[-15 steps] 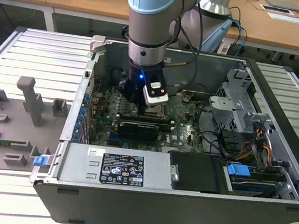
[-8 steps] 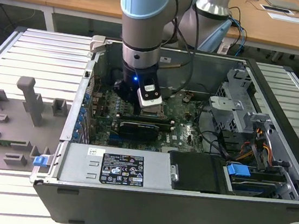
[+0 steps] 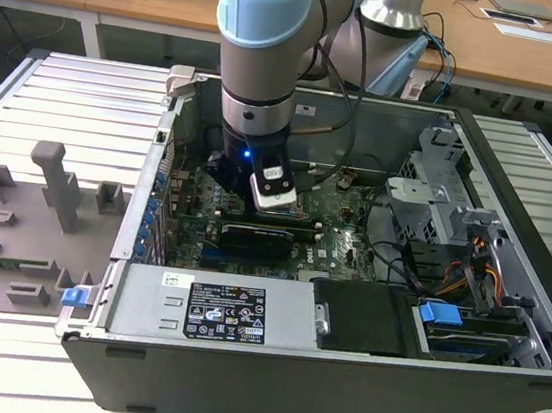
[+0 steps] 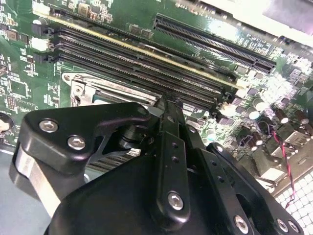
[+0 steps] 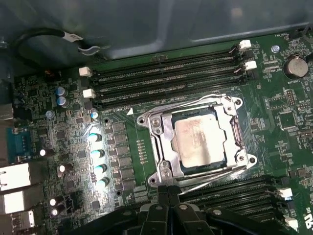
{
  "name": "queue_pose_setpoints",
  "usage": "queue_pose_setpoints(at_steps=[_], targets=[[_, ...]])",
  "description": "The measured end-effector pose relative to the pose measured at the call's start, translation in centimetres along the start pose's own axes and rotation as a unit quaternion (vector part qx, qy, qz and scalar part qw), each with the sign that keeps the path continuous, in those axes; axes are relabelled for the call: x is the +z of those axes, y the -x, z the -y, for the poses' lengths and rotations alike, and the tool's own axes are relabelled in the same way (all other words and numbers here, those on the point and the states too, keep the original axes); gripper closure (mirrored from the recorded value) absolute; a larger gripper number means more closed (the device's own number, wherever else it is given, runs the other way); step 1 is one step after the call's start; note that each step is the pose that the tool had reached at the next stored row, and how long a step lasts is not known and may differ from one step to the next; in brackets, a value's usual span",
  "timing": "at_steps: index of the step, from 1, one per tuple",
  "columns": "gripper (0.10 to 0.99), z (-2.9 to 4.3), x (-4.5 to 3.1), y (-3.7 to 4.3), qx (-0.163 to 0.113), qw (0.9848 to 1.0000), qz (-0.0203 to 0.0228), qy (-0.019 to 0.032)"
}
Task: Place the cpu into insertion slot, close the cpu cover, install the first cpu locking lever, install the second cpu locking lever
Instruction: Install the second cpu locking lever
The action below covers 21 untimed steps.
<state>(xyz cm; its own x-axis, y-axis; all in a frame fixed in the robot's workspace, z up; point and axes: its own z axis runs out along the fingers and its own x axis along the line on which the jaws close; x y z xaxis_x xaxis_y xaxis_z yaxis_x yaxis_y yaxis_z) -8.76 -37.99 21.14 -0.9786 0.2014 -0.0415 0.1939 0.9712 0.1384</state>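
cpu (image 5: pixel 199 138) sits in insertion slot (image 5: pixel 157 129), centre of first wrist view | cpu cover (image 5: pixel 168 147) looks down over it | gripper (image 5: pixel 168 192) fingers pinched together, empty, at cover's lower edge | step prob. locking levers, needs precise hook-in imo

Under me, a slatted metal tabletop (image 3: pixel 88 93) carries the open computer case (image 3: pixel 335 385) mid-frame and a grey fixture tray (image 3: pixel 20 236) at left.

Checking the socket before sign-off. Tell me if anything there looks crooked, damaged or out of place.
Nothing stands out. In the first wrist view the cpu sits square and flat in the insertion slot, with the cpu cover lying down evenly around it. The end effector is at the socket's edge. No bent or loose parts visible.
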Motion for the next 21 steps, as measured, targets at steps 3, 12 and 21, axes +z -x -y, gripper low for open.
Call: queue_pose_setpoints(at_steps=[3,12,21], targets=[[0.98,0.43,0.04,-0.1,0.001,0.9999,-0.0032,0.0162],[0.98,0.82,0.8,-0.61,0.002,0.9989,-0.0092,0.045],[0.98,0.93,1.15,-0.85,0.002,0.9984,-0.0113,0.0558]])
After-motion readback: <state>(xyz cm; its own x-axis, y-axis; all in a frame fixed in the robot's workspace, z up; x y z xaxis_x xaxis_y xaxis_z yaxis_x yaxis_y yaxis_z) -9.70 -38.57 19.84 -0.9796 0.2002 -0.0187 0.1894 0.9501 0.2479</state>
